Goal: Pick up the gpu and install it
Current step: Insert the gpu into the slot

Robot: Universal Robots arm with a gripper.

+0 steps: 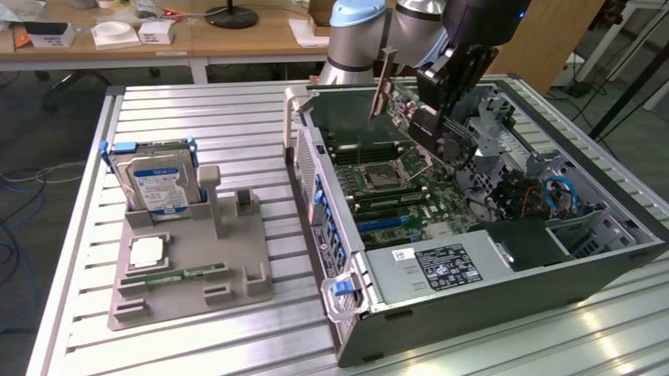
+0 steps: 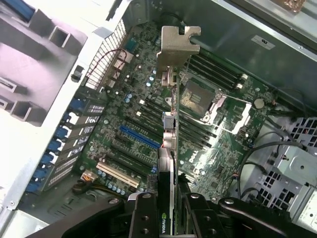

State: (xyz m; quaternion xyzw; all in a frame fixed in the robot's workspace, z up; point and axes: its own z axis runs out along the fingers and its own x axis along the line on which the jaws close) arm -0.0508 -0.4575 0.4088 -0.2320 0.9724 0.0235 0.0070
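Lab room, wooden desks at the back; ribbed metal table (image 1: 188, 110) in front, carrying every item below.

1. gpu (image 1: 424, 117): off the table, held tilted above the open computer case (image 1: 324, 227). Seen edge-on from the wrist, it hangs above the motherboard (image 2: 143, 84) and is seated in no slot. Silver bracket at the end far from the grip.
2. gripper (image 2: 167, 210): fingers clamped on the two faces of the gpu.
3. blue slot (image 2: 138, 136): on the board beneath the card, apart from it.
4. CPU socket (image 2: 198, 96): just beside the card's line.
5. grey fixture (image 1: 188, 298): well apart on the table, with hard drive (image 1: 157, 184) upright and RAM stick (image 1: 172, 276) lying flat.

Hazards, as judged:
- The tilt could bring one corner down first, so the edge connector misses the slot and scrapes the board.
- The bracket could catch the case wall.
- A grip at one end only could let the card pivot or slip.
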